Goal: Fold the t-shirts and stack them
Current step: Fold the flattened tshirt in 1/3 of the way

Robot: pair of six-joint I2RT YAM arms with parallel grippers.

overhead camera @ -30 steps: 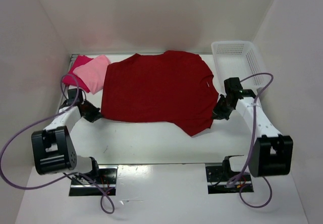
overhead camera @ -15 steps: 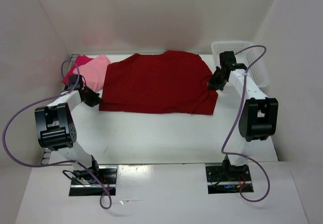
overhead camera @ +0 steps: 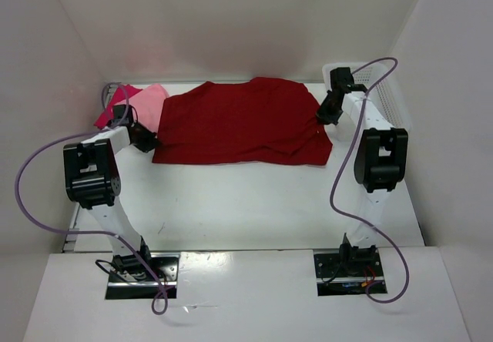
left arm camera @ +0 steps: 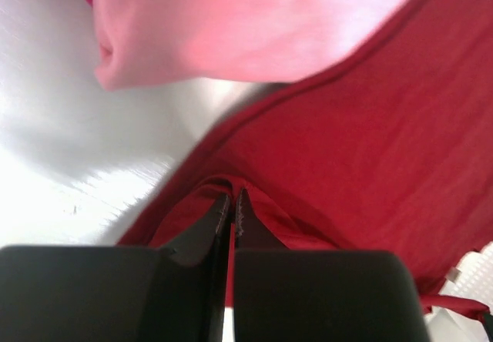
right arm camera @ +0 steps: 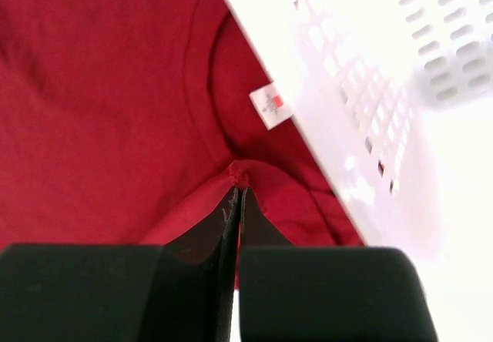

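The large dark red t-shirt [overhead camera: 243,122] lies at the back of the table, its near half lifted and carried back over the rest. My left gripper [overhead camera: 148,141] is shut on its left edge, the cloth [left arm camera: 370,149] pinched between the closed jaws [left arm camera: 233,196]. My right gripper [overhead camera: 326,116] is shut on the shirt's right edge [right arm camera: 100,103], with a bunch of fabric at the fingertips [right arm camera: 239,180]. The light pink t-shirt [overhead camera: 146,105] [left arm camera: 254,18] lies folded on the bright crimson-pink t-shirt [overhead camera: 115,102] at the back left.
A white mesh basket [overhead camera: 385,99] [right arm camera: 362,88] stands at the back right, close beside my right gripper. White walls enclose the table on three sides. A white size label [right arm camera: 269,105] shows inside the red shirt's collar.
Both arms have swung toward the back, carrying the red shirt's near edge with them; the shirt now looks shorter front to back, and its hanging corner is gone.
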